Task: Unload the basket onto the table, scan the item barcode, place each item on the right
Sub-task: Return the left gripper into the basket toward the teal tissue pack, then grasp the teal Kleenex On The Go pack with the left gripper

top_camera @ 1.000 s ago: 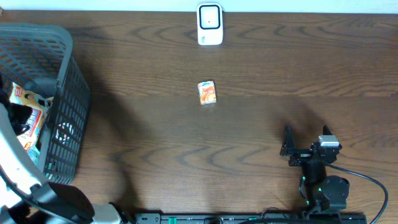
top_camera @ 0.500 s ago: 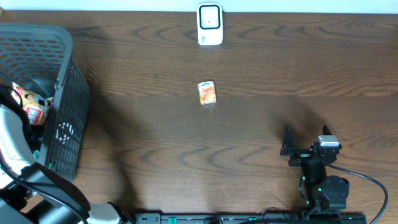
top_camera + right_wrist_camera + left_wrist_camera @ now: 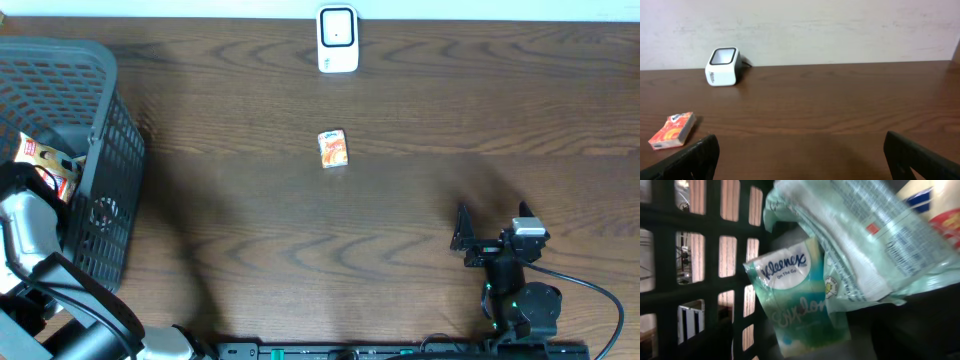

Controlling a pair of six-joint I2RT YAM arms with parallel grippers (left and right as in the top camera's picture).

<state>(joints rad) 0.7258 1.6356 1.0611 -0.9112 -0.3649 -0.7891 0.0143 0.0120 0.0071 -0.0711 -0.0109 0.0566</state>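
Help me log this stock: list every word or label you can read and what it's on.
"Kleenex": white oval on the green tissue pack.
"On The Go": same oval, underneath.
Cursive word lower on that pack: too blurred.
Fine print on the clear wrapper: blurred.
Print on the orange packet and the scanner: too small to read.

One dark mesh basket (image 3: 100, 150), left edge of overhead. One white scanner (image 3: 338, 40), top centre. One orange packet (image 3: 333, 148), mid-frame. In the basket: one Kleenex pack (image 3: 795, 300), one clear-wrapped pack (image 3: 865, 245), one red-and-white packet (image 3: 45, 160). Two arms: left arm (image 3: 30, 225), right arm (image 3: 520, 290).
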